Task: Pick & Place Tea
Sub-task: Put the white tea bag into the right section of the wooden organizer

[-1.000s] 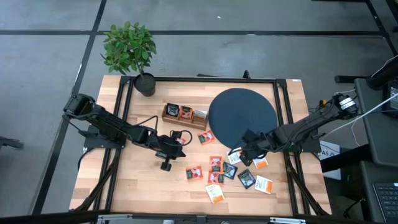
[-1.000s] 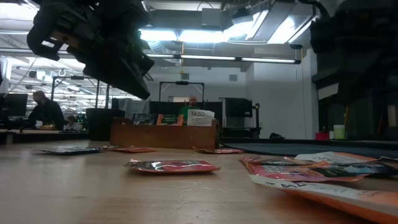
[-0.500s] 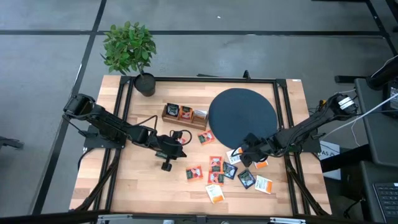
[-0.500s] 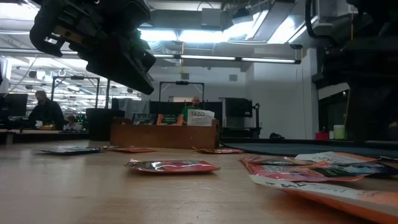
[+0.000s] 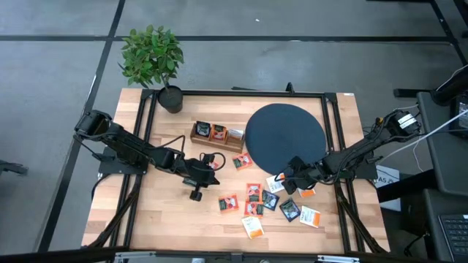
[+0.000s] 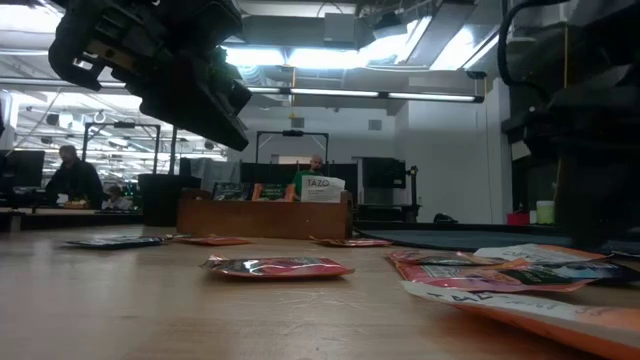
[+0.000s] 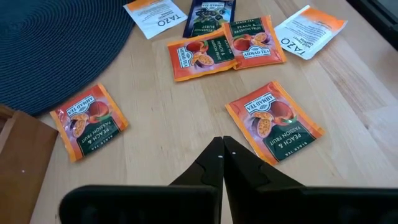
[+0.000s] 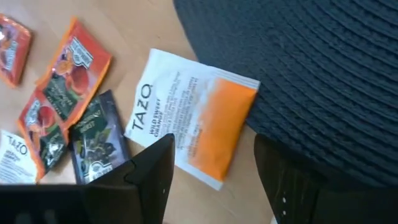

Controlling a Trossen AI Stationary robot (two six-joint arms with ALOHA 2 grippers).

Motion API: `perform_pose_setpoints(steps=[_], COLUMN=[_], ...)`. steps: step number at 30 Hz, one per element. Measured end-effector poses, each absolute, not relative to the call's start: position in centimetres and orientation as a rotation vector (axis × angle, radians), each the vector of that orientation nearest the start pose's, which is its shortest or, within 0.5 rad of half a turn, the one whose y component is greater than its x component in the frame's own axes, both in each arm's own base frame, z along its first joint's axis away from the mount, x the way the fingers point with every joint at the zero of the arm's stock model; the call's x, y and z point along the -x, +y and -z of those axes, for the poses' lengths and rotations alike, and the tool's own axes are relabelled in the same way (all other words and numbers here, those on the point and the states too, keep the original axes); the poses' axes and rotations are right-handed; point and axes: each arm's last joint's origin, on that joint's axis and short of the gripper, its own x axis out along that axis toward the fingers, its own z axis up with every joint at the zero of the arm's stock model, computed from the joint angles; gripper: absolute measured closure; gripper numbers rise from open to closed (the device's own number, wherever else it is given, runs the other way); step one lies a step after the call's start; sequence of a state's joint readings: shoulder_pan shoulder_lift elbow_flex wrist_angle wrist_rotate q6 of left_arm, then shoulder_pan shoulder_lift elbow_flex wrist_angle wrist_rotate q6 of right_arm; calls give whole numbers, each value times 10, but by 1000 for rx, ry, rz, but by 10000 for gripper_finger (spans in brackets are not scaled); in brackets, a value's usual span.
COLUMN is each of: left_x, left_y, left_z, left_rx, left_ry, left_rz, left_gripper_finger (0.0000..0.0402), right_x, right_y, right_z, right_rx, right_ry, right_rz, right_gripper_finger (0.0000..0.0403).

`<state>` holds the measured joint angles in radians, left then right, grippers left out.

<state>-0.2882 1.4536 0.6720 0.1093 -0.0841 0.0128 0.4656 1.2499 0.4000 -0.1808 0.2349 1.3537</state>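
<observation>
Right gripper point(image 8: 211, 174), jaws spread, poised over white-and-orange Tazo sachet point(image 8: 189, 118) overlapping the black woven disc point(image 8: 311, 68) rim: best pinched squarely across its free edge; left gripper point(image 7: 222, 152) closed, idle beside disc; wooden tabletop point(image 5: 161, 212), workshop behind.

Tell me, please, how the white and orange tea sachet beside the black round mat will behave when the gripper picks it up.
The white and orange sachet looks thin and flat, so it is probably light and floppy. It lies flush on the table, so pinching an edge may be hard. One corner seems to overlap the mat, which might give an easier edge.
</observation>
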Motion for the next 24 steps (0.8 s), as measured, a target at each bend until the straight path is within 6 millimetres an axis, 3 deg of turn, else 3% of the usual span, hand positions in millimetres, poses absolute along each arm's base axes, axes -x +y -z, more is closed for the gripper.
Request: perform_pose_setpoints(steps=[19,24], left_x=[-270,-270], left_y=[-77,-77], left_z=[-176,-176], left_rx=[-137,-137], left_ry=[660,660], left_rz=[200,200], left_gripper_finger=[394,399], right_x=[-187,-186], right_y=[85,85], right_z=[-116,-115], right_rx=[-887,-897], right_ry=[882,887], right_rz=[466,474], right_gripper_finger=[182,204])
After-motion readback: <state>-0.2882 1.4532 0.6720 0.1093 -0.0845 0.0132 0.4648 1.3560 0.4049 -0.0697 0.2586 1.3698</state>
